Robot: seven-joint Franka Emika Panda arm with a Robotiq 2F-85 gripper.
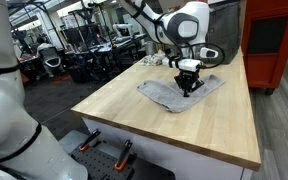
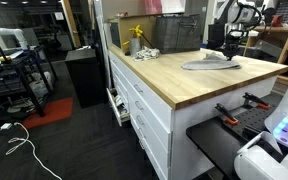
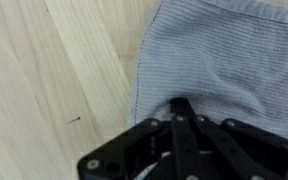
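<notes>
A grey cloth (image 1: 174, 93) lies spread on the wooden tabletop (image 1: 134, 115); it also shows as a flat grey patch, the cloth (image 2: 209, 64), near the far end of the counter. My gripper (image 1: 188, 88) points straight down onto the cloth's edge. In the wrist view the black fingers (image 3: 184, 112) are pressed together, shut on a small fold of the grey ribbed cloth (image 3: 234, 55), which puckers around the fingertips of the gripper (image 3: 181, 103). Bare wood (image 3: 54, 70) lies to the left of the cloth's edge.
A red cabinet (image 1: 274, 35) stands behind the table. Yellow and dark items (image 2: 139, 40) sit at the counter's back corner. White drawers (image 2: 144, 110) run below the counter. Clamps (image 1: 99, 150) lie on a lower surface near the table's front edge.
</notes>
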